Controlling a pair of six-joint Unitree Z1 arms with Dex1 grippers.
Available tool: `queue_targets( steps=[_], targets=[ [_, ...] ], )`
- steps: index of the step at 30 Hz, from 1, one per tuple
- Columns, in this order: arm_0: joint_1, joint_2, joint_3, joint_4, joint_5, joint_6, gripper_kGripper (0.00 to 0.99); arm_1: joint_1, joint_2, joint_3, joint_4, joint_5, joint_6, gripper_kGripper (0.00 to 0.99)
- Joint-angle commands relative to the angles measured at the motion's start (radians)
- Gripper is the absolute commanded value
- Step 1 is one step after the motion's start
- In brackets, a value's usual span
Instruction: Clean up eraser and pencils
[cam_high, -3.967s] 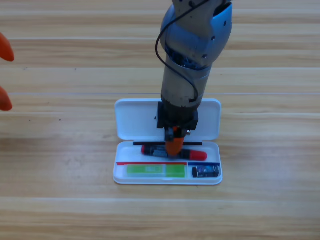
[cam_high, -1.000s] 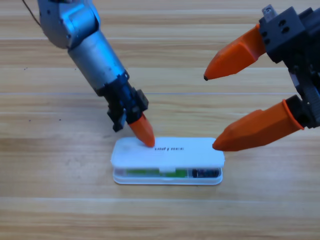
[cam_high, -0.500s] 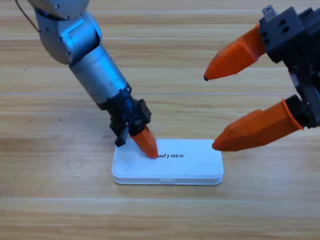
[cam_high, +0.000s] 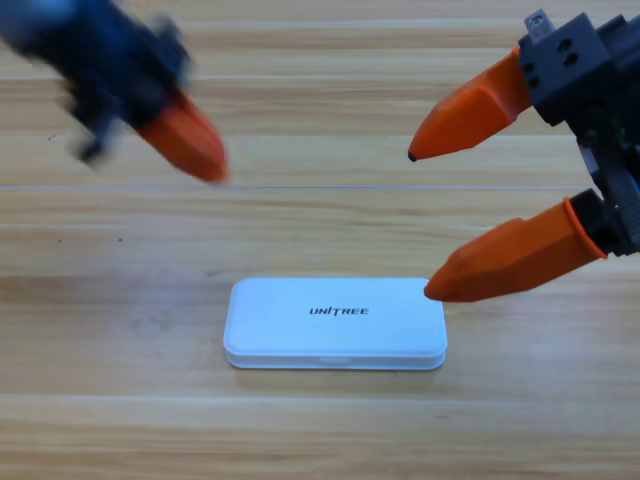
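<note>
High view: the white case (cam_high: 334, 323) lies lidded on the desk (cam_high: 320, 430), long axis left-right; eraser and pencils cannot be seen. Right gripper (cam_high: 420, 224), released, is nearer; left gripper (cam_high: 185, 140) is blurred, state undeterminable.

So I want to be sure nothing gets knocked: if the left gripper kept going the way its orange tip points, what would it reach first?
The left gripper points down and to the right, toward the closed white case. Bare wooden table lies between, so it would likely touch wood first; height is unclear. The right gripper waits open at the right edge.
</note>
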Motion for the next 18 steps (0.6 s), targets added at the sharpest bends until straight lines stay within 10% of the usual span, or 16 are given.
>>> queue_targets(
  steps=[1, 10, 18],
  targets=[
    [-0.093, -0.308, 0.162, 0.017, 0.000, -0.071, 0.990, -0.024, 0.031, 0.017, -0.012, 0.016, 0.016, 0.989],
    [-0.104, -0.578, 0.567, -0.384, -0.010, -0.227, 0.990, -0.024, 0.031, 0.017, -0.012, 0.018, 0.017, 0.989],
    [-0.104, -0.527, 0.595, -0.444, 0.013, -0.247, 0.990, -0.024, 0.029, 0.017, -0.012, 0.018, 0.019, 0.989]
  ],
)
